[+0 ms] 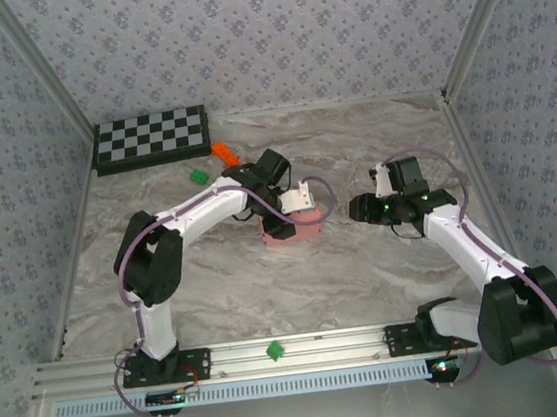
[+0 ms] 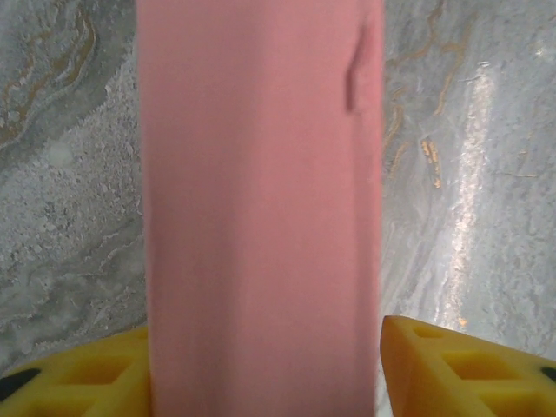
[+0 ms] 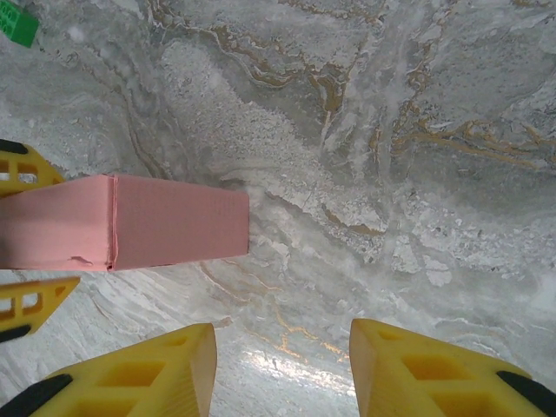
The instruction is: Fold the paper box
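Nearest me, a small green block [image 1: 274, 350] sits on the metal rail [image 1: 354, 342] between my two arm bases. Further out, my right hand [image 3: 282, 330] hangs over bare table [image 3: 417, 217]. Its yellow fingers [image 3: 139, 373] are spread wide with nothing between them, so it is released.

To its left, and apart from it, lies the paper box [image 3: 165, 221]. It is a closed pink rectangular shape resting on the table near the middle, with a seam running across its side.

My left hand [image 2: 265, 326] is over that box, with one finger along each long side. From my left wrist, the fingers look set right against the card. From my right wrist, a thin strip of table seems to show between one finger and the box. I cannot tell whether this hand is truly clamped on the box or only straddling it.

Beyond the box, toward the back left, a second green block [image 1: 197, 176] and an orange brick [image 1: 224, 153] lie close together. Behind them, the checkerboard [image 1: 150, 138] lies in the far left corner of the table.
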`<move>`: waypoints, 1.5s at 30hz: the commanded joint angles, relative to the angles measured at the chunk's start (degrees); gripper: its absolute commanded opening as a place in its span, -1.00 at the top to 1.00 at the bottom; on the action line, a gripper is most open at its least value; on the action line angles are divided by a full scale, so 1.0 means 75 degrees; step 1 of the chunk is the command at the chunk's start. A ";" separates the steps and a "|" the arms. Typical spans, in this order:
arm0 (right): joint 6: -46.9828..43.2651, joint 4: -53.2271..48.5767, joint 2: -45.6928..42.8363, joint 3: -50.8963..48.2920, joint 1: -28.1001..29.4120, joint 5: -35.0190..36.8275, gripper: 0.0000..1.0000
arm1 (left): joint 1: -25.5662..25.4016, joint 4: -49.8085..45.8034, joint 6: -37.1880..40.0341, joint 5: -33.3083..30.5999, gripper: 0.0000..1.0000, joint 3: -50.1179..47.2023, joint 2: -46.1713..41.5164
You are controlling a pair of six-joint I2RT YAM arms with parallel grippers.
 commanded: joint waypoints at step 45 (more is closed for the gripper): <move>0.0113 0.0201 0.0123 -0.0445 -0.0218 -0.0256 0.08 | -0.0541 0.7533 0.1984 -0.5778 0.14 -0.2453 0.0307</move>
